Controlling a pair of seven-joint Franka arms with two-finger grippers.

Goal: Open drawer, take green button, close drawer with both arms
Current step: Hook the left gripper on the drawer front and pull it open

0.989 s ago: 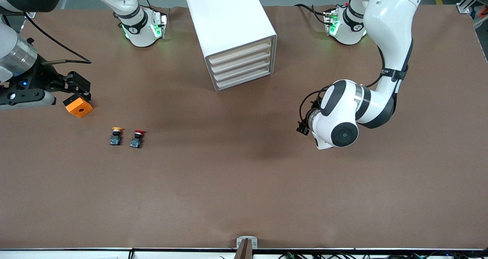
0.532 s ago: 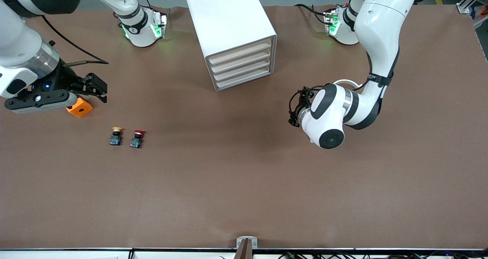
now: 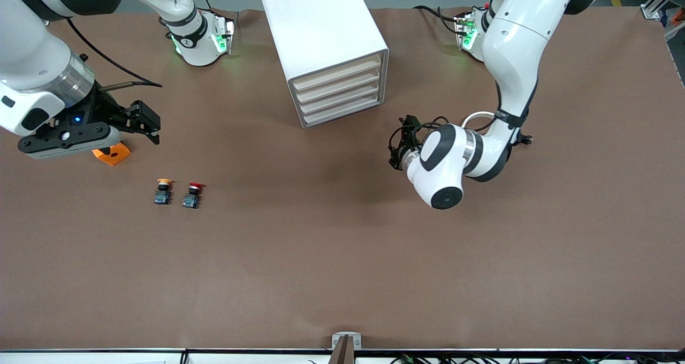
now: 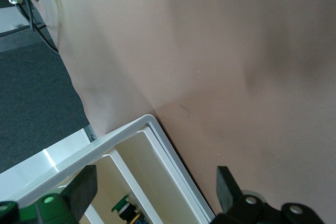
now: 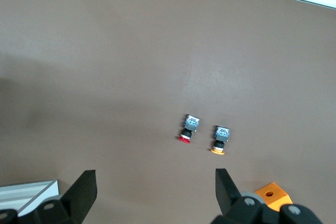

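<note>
The tall white cabinet (image 3: 321,37) stands near the robots' bases, and its stacked cream-fronted drawers (image 3: 338,93) all look pushed in. In the left wrist view the green-capped button (image 4: 124,206) shows inside one drawer, past the cabinet's white frame (image 4: 131,132). My left gripper (image 4: 155,192) is open and points at the cabinet front; in the front view the left gripper (image 3: 398,142) hangs over the table just in front of the drawers, toward the left arm's end. My right gripper (image 3: 152,126) is open and empty over the table by an orange block (image 3: 109,154).
An orange-capped button (image 3: 163,191) and a red-capped button (image 3: 192,194) stand side by side on the brown table, nearer the front camera than the orange block. The right wrist view shows the same pair (image 5: 186,129) and the block (image 5: 270,195).
The left arm has swung its gripper toward the cabinet front. The right arm has moved toward the middle of the table and now covers part of the orange block.
</note>
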